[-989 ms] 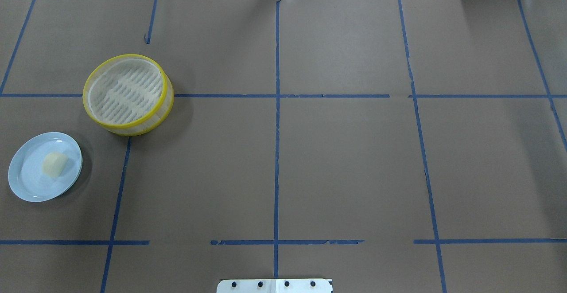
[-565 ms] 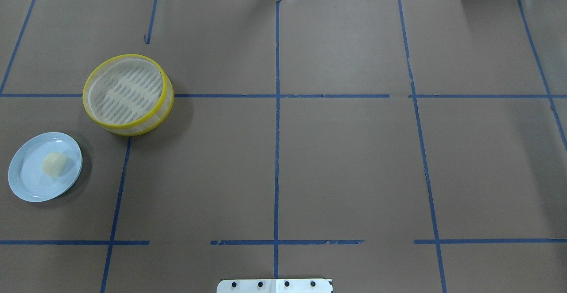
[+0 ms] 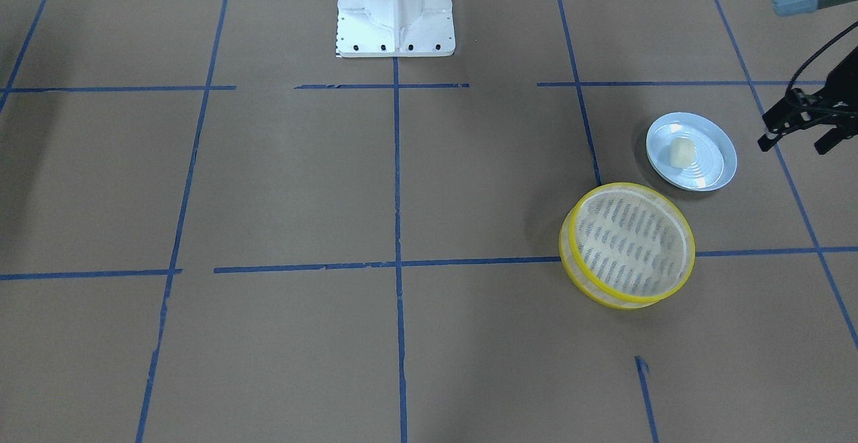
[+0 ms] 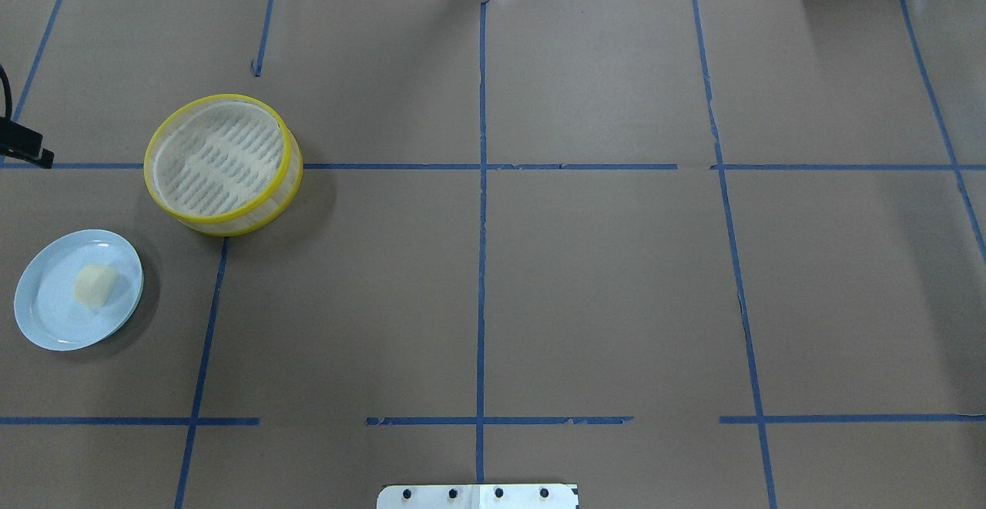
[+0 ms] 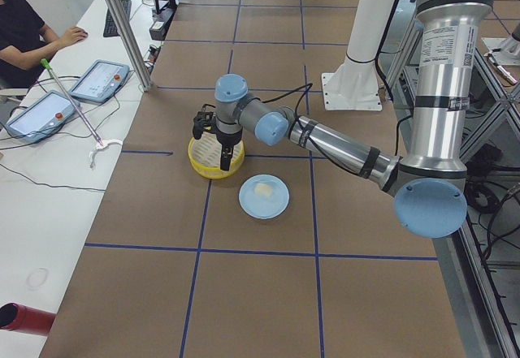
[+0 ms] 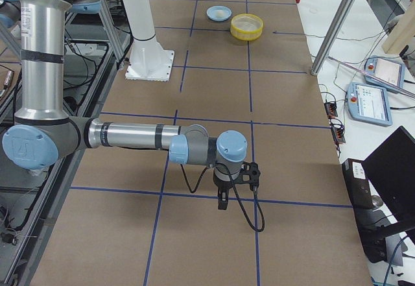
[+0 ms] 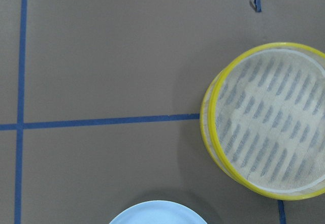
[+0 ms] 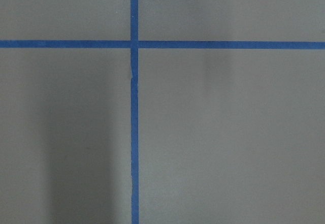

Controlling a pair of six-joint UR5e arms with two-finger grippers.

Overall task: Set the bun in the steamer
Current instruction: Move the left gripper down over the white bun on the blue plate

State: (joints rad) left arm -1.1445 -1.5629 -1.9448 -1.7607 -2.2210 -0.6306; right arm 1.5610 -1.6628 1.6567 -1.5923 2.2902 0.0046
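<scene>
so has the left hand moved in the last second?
Yes. The left hand has come into the overhead view at its left edge, level with the steamer; earlier it was out of frame.

Silver tubular arms, pale blue joint caps, black claws, black cables.

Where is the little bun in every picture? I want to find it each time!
Front-facing: the bun sits right of centre, on the blue plate.
Overhead: bun at lower left, on the plate.
Exterior left: bun near the middle, on the plate.
Exterior right: bun tiny, at the top, on the plate.
Left wrist: not in it; only the plate's edge shows.
Right wrist: not in it.
Landmark: the yellow-rimmed steamer beside the plate.
</scene>
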